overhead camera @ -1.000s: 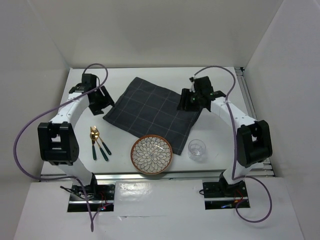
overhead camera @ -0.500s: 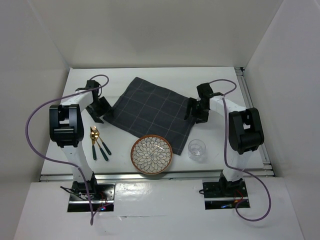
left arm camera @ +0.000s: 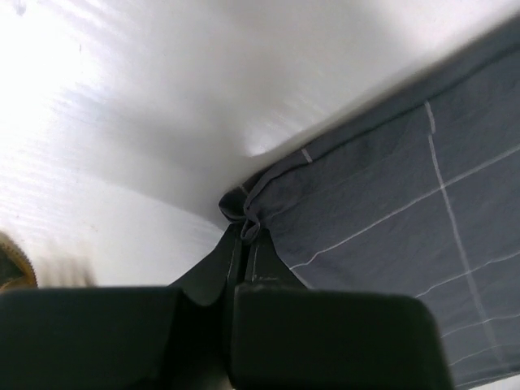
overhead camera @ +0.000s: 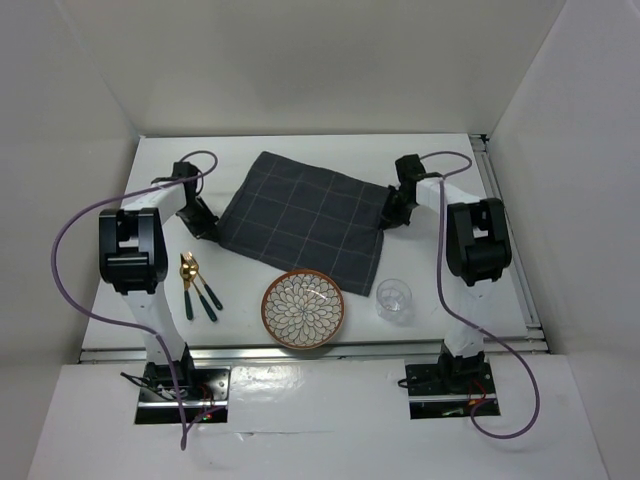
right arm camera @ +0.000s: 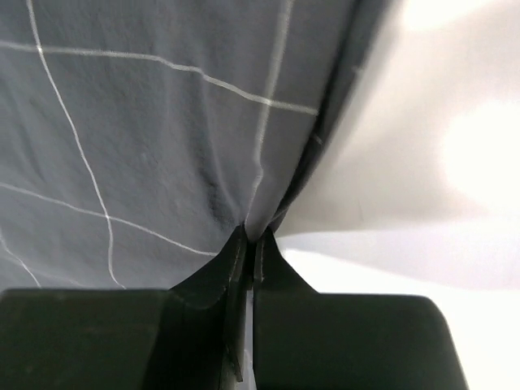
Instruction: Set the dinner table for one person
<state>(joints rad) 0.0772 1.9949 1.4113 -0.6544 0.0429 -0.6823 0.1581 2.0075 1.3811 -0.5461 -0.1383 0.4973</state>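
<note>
Seen from above, the white dinner table [overhead camera: 240, 290] carries a dark checked cloth [overhead camera: 300, 220] in its middle, with the left gripper [overhead camera: 207, 230] at its left corner and the right gripper [overhead camera: 391, 214] at its right edge. The left wrist view shows the fingers pressed together on a bunched woven corner. In the right wrist view the fingers pinch a raised fold of the cloth's edge.

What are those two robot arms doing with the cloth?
The left claw is shut on the left corner and the right claw on the right edge of the cloth, which lies on the table. The bowl, glass and cutlery sit near the front, not held.
</note>
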